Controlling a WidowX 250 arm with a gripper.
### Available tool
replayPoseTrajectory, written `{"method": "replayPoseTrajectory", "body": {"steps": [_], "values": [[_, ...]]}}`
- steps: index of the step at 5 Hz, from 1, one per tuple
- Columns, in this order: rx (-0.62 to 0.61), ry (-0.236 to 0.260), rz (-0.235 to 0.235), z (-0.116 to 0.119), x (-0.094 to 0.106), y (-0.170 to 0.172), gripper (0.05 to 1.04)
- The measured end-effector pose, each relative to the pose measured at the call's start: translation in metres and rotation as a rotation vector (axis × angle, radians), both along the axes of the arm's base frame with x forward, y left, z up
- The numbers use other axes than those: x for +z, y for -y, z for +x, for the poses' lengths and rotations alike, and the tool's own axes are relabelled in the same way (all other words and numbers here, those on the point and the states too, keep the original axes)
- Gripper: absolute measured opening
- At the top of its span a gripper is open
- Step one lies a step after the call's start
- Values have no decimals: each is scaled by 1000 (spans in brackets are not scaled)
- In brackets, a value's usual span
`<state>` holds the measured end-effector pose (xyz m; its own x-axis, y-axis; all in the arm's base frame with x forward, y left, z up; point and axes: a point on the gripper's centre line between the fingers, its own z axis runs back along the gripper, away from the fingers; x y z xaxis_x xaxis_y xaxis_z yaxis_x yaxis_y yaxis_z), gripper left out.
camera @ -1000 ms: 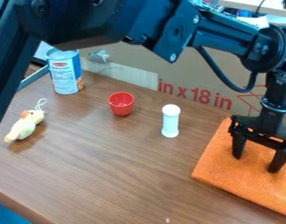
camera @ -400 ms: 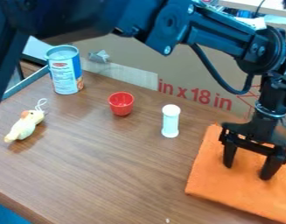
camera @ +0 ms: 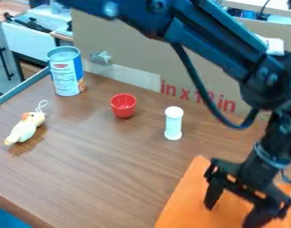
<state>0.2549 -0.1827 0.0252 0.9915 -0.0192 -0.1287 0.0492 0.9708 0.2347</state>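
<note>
The black gripper is low over the orange cloth at the lower right of the camera view. Its two fingers stand well apart, tips down at the cloth, with only cloth visible between them. The cloth lies flat and runs out of the bottom edge. Up and to the left of it, a white capped cylinder stands upright. A red cup is farther left, mouth up.
On the brown table, a pale plush toy with a string loop lies at the left. A blue-and-white can stands at the back left. Behind the table rises a cardboard panel with red print.
The gripper has moved down and to the left, toward the near edge, its fingers staying apart. The orange cloth has shifted the same way and turned a little.
</note>
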Motion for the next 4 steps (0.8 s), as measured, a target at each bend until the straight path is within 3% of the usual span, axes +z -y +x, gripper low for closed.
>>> {"method": "replayPoseTrajectory", "body": {"steps": [1, 3, 4], "values": [[-10, 3, 7, -26, 0, -6, 1001], [6, 47, -40, -19, 4, -11, 1000], [46, 160, -111, 7, 42, -16, 1000]]}}
